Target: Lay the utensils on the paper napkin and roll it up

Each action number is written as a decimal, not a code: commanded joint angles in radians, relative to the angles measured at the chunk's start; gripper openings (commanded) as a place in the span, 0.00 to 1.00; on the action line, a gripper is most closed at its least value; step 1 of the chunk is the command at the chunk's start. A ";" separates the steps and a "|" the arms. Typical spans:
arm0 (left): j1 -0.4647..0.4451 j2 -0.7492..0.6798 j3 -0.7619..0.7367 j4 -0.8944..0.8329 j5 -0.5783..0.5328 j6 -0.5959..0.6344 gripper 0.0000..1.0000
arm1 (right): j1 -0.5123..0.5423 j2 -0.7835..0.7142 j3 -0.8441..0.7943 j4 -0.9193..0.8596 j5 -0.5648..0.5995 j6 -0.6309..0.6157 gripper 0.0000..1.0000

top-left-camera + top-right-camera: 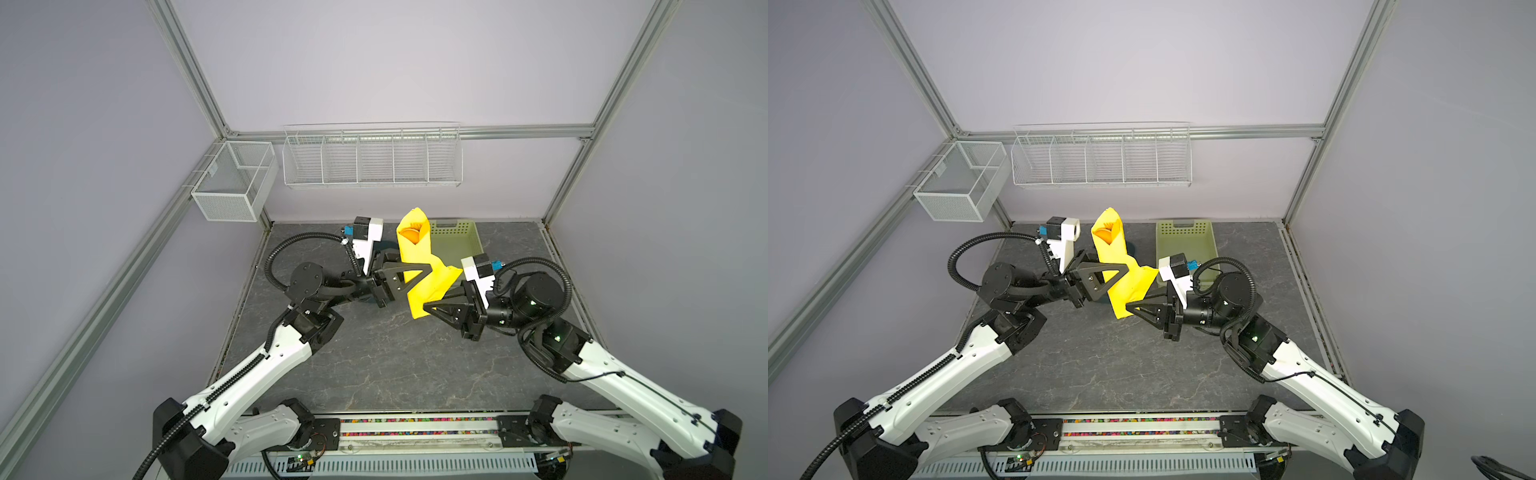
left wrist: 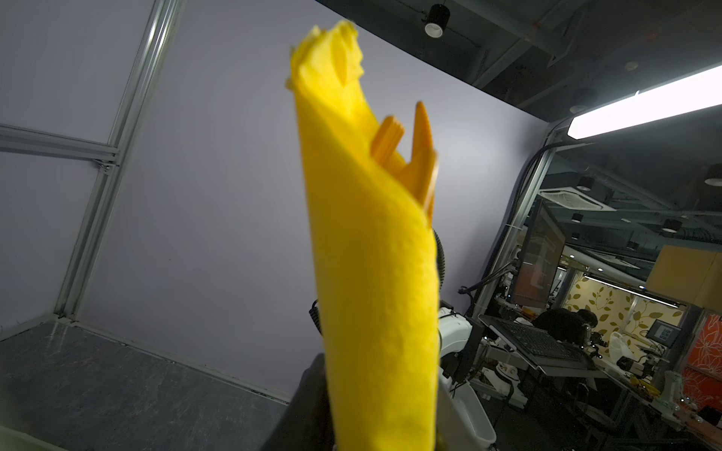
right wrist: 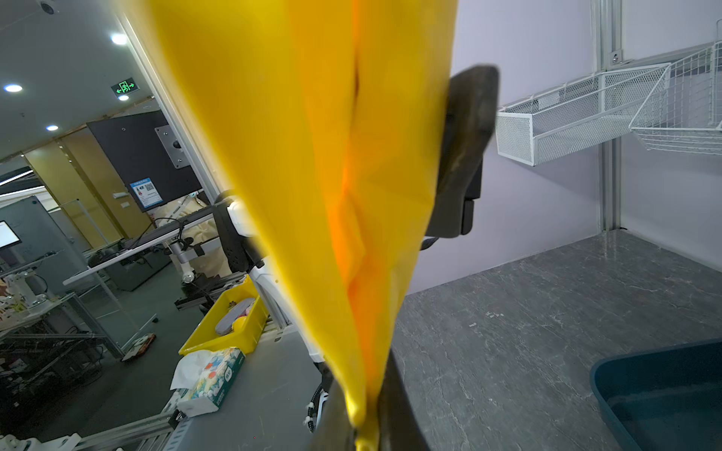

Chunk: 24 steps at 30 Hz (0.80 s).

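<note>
Left claw [image 1: 424, 272] is clamped across the middle of the rolled paper napkin [image 1: 417, 249], held tilted above the table [image 1: 374, 365], and the right claw [image 1: 428, 308] is pinched tight on its flattened lower end. Both top views show a round orange spoon bowl [image 1: 409, 236] in the roll's open mouth; the left wrist view shows fork tines [image 2: 386, 136] and a knife point [image 2: 424, 129] protruding. Thin yellow paper forms a loose tube around the utensils [image 2: 420, 172].

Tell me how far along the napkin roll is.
Done: the utensils sit inside the rolled paper napkin, tips poking out the top. In hand: the right gripper pinches its lower end, the left gripper brackets its middle, off the table. Left: probably tighten the loose flap and set it down.
</note>
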 commanded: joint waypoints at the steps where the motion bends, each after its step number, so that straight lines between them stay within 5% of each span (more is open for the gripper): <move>1: -0.006 -0.006 0.035 -0.027 0.010 0.027 0.24 | 0.013 -0.010 0.031 0.002 0.002 -0.012 0.07; 5: -0.006 -0.033 0.033 -0.086 -0.024 0.069 0.17 | 0.013 -0.039 0.021 -0.029 0.065 -0.027 0.14; 10: -0.006 -0.057 0.034 -0.134 -0.050 0.102 0.12 | 0.013 -0.073 0.015 -0.039 0.146 -0.027 0.52; 12: -0.006 -0.058 0.034 -0.138 -0.050 0.103 0.12 | 0.014 -0.077 0.024 -0.041 0.160 -0.026 0.59; 21: -0.006 -0.057 0.032 -0.138 -0.047 0.099 0.11 | 0.012 -0.083 0.077 -0.059 0.252 -0.016 0.58; 24: -0.006 -0.052 0.033 -0.132 -0.042 0.092 0.11 | 0.012 -0.091 0.087 -0.065 0.276 -0.019 0.43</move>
